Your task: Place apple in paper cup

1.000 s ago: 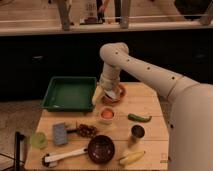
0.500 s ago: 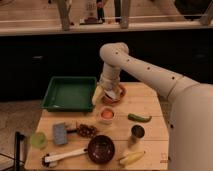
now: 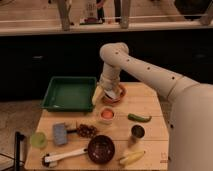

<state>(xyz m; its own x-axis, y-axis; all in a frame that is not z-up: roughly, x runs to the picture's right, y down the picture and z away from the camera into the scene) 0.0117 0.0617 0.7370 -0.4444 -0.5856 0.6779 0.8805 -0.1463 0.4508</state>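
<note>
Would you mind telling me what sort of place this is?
Probably a staged kitchen test area: a wooden table with a green tray, dark bowl and banana. The gripper hangs above the paper cup.

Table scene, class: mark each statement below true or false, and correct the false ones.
1. The apple sits inside the paper cup. True.
2. The gripper hangs over the green tray. False: it is above the paper cup, by the orange bowl.
3. The pepper lies right of the paper cup. True.
4. The banana lies in the green tray. False: it lies at the table's front edge, below the metal cup.
5. The dark bowl stands behind the green tray. False: it is near the front edge.
</note>
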